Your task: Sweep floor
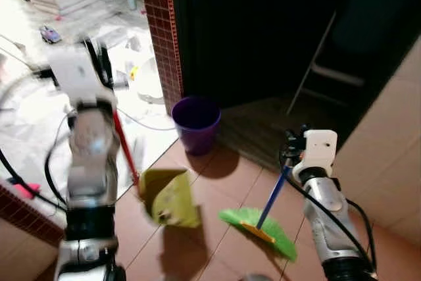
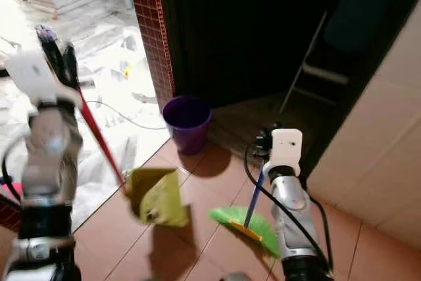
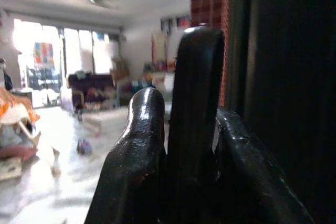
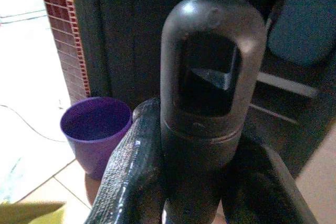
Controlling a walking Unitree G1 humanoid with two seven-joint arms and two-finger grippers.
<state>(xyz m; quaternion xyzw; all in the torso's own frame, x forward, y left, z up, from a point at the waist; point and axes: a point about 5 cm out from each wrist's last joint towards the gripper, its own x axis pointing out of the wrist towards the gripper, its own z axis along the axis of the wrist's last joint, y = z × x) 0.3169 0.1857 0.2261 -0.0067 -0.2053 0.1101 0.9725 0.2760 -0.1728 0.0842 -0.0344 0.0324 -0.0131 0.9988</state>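
Broom (image 1: 260, 224) gripped in my right gripper (image 4: 210, 145), dustpan (image 1: 168, 197) handle clamped in my left gripper (image 3: 184, 156), I should carry the lifted pan to the purple bin and empty it.

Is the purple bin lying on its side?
No, the purple bin stands upright on the floor, its open mouth facing up beside the brick pillar.

Glossy black plastic on left gripper (image 3: 181, 145) fingers and dustpan handle cap (image 3: 197, 77). Right gripper (image 4: 210, 182) fingers (image 4: 131, 166) finely textured, semi-gloss black; broom handle cap (image 4: 212, 66) smooth, satin black plastic. Purple bin (image 1: 196, 123) smooth, matt plastic. Dustpan (image 1: 170, 197) yellow-green plastic, dull. Broom head (image 1: 260, 228) green synthetic bristles. Floor tiles (image 1: 210, 255) reddish-brown, low sheen. Pillar (image 1: 164, 31) small red glazed tiles. Arm casings (image 1: 92, 149) brushed silver metal.
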